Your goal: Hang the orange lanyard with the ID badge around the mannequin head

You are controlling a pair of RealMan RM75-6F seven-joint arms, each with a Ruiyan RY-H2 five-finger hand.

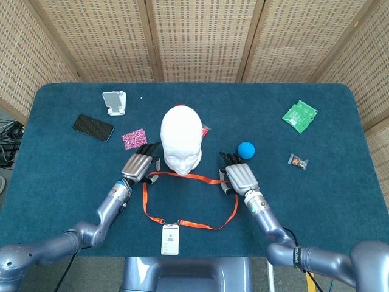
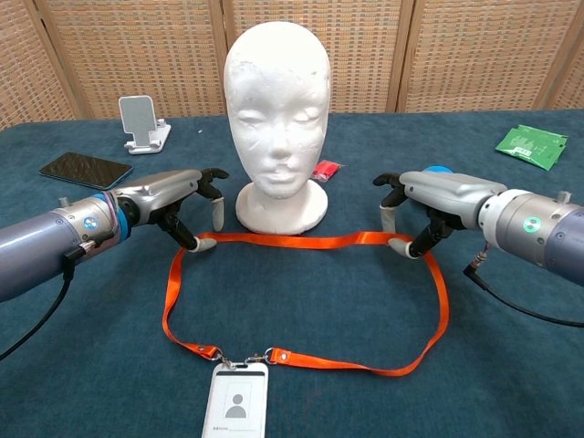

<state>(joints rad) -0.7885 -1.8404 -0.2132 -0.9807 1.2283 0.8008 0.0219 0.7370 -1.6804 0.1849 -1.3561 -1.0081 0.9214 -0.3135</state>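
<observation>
Lying flat on the blue worktop, the orange lanyard forms a closed loop in front of the mannequin head. The far run of the loop passes just in front of the head's base; the near run ends at a metal clip carrying the ID badge, which rests face up at the near edge. The mannequin head stands upright at the worktop centre, face toward the robot.

Left robot hand: positioned at the far left corner of the loop, palm down, fingers apart and curved downward. One fingertip rests on or directly at the strap; the views do not show the strap gripped between fingers.

Right robot hand: positioned at the far right corner of the loop, palm down, fingers apart and curved downward. Two fingertips sit at the strap on either side of it; whether they pinch it cannot be determined.

Other items on the worktop:
- black phone, far left
- white phone stand, beyond the phone
- pink patterned card, between the phone and the head
- blue ball, just beyond the right robot hand
- green packet, far right
- small wrapped snack, right of the ball
- small red item, beside the head's base
</observation>
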